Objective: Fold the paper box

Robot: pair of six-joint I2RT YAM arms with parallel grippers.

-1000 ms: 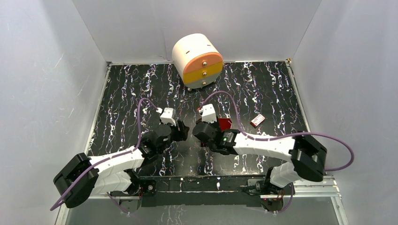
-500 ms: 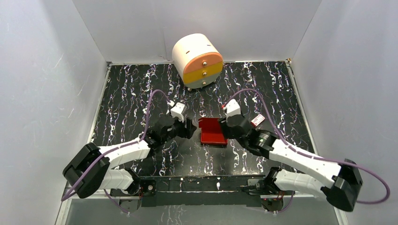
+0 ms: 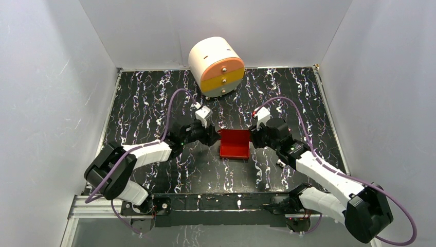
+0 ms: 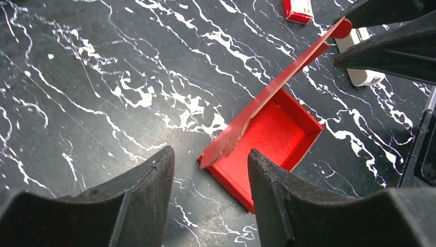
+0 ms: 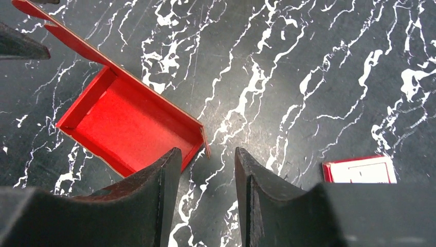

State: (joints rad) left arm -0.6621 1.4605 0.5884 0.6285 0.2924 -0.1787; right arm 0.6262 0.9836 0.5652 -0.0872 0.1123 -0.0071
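Observation:
The red paper box (image 3: pixel 234 144) lies on the black marbled table between my two grippers. It is an open shallow tray with its lid flap standing up along the far side. In the left wrist view the box (image 4: pixel 267 136) lies just ahead of my open left gripper (image 4: pixel 211 157), with the raised lid edge pointing at the gap. In the right wrist view the box (image 5: pixel 128 123) lies ahead and left of my open right gripper (image 5: pixel 208 154), beside its near corner. In the top view the left gripper (image 3: pixel 215 138) and right gripper (image 3: pixel 253 139) flank the box. Neither holds it.
A round white, orange and yellow drawer unit (image 3: pixel 216 66) stands at the back middle. A small red-and-white packet (image 5: pixel 360 170) lies right of the right gripper, also far off in the left wrist view (image 4: pixel 298 9). White walls close three sides.
The right arm has swung outward and slightly forward, uncovering the box. The left gripper has come up to the box's left side, the right gripper to its right side. The box now shows with its lid raised.

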